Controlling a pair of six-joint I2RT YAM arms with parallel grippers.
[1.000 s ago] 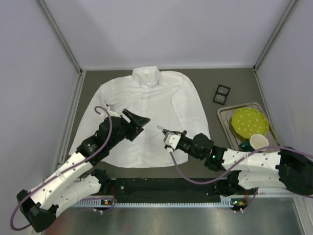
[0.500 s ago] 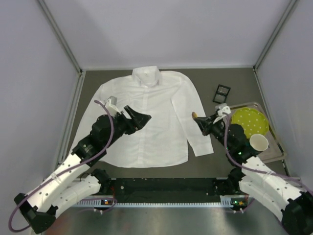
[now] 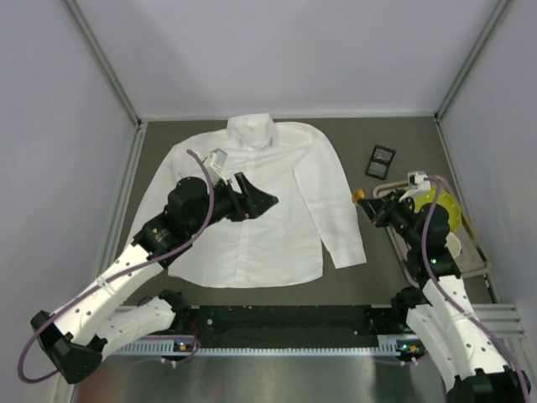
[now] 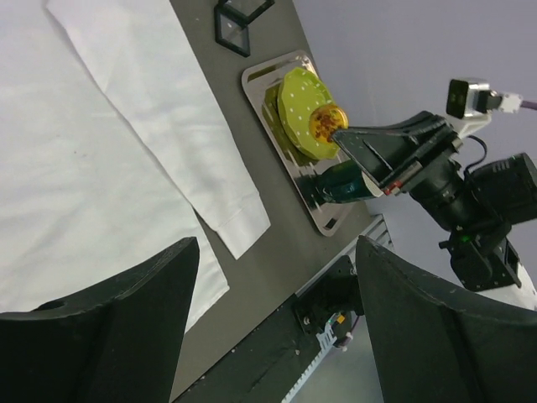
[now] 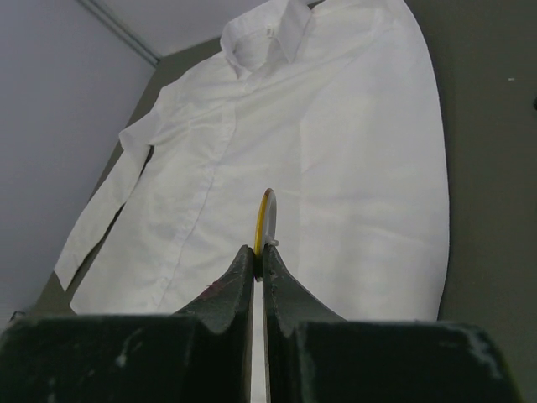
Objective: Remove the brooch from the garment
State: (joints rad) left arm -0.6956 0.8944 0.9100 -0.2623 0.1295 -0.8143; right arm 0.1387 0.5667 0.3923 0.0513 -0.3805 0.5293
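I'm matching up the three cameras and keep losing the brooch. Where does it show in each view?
Top external: the brooch sits right of centre at the right gripper's tip, just beyond the shirt's sleeve.
Left wrist: upper middle, seen against the yellow-green plate.
Right wrist: centre, edge-on, pinched between the fingers.
Shared landmark: the white shirt, in all three.

White perforated arm links (image 3: 109, 292), black joints (image 3: 186, 211) and black fingers (image 4: 101, 323), purple cables (image 4: 527, 104) trailing along both arms

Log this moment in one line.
left jaws: open, above shirt | right jaws: shut on brooch | brooch: off shirt, near tray
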